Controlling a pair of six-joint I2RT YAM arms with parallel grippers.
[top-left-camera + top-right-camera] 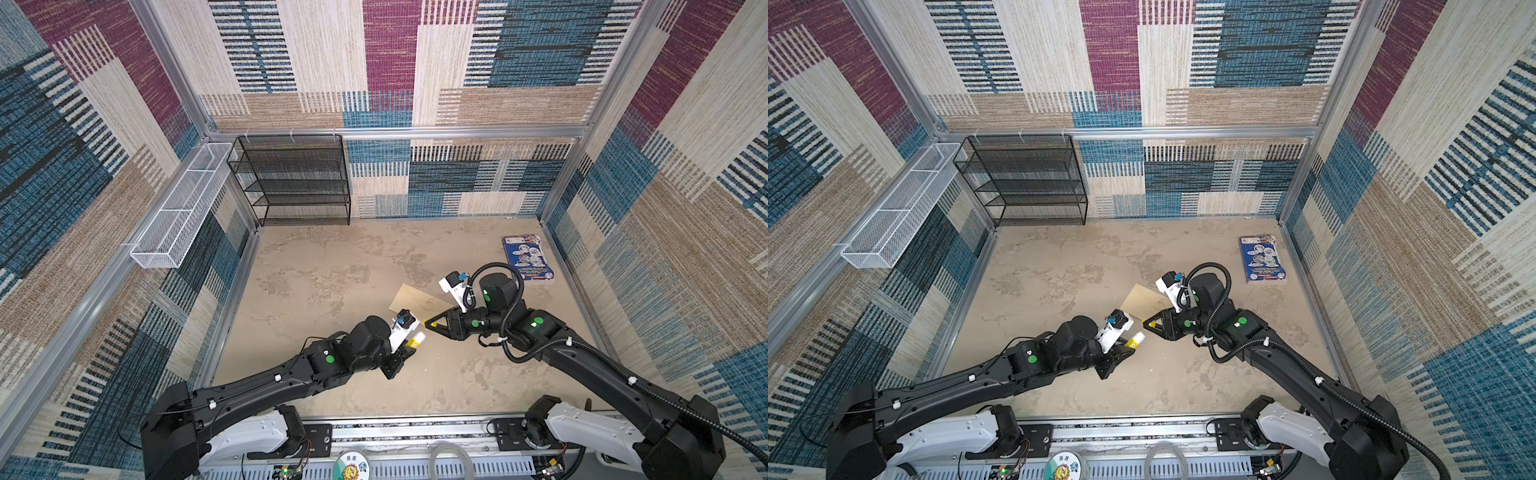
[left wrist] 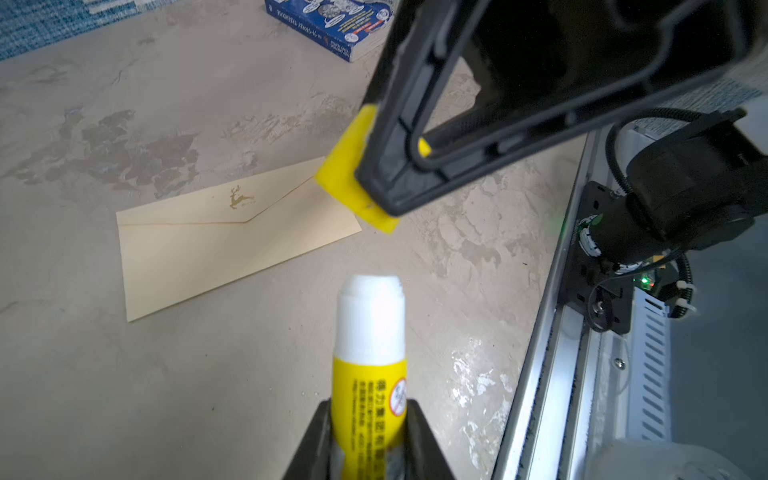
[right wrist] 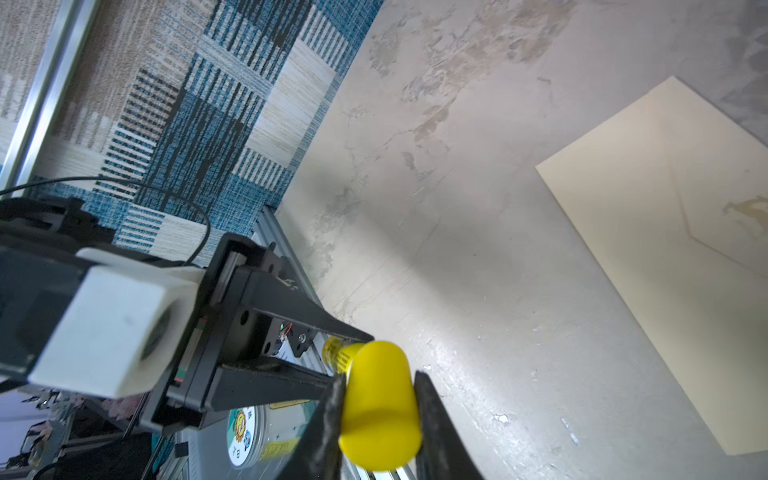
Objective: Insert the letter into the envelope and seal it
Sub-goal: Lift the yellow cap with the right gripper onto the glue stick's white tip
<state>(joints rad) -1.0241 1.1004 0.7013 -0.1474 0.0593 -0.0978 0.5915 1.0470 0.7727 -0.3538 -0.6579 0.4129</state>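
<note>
My left gripper holds the glue stick, my right gripper its cap; next I should glue the envelope flap.

Both top views look steeply down from high above the arms' bases over the whole floor, nearly alike. The wrist cameras sit close: one behind the left gripper faces past the glue stick, one behind the right gripper past the cap. Both share the envelope ahead.
</note>
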